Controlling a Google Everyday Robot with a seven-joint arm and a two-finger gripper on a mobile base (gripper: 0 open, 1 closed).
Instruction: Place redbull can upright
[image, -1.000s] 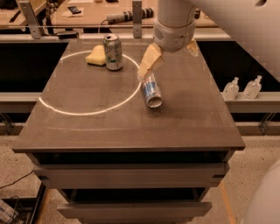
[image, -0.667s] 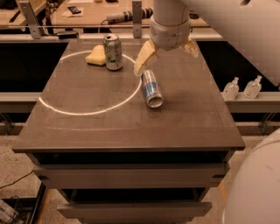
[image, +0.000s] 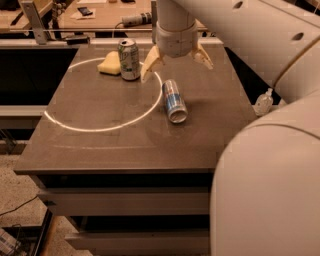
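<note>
The redbull can (image: 174, 100), slim with a blue and silver body, lies on its side on the dark table (image: 100, 145), its silver end toward me. My gripper (image: 176, 62) hangs just above and behind the can, its two cream fingers (image: 150, 65) spread wide apart and holding nothing. It does not touch the can.
A wider white-and-green can (image: 129, 59) stands upright at the back left, next to a yellow sponge (image: 109, 64). A bright ring of light (image: 100, 125) lies on the tabletop. My arm's big white body (image: 270, 165) fills the right side. A small bottle (image: 263, 101) stands beyond the right edge.
My gripper has moved to the left, with its fingers spread. The can has not moved.
</note>
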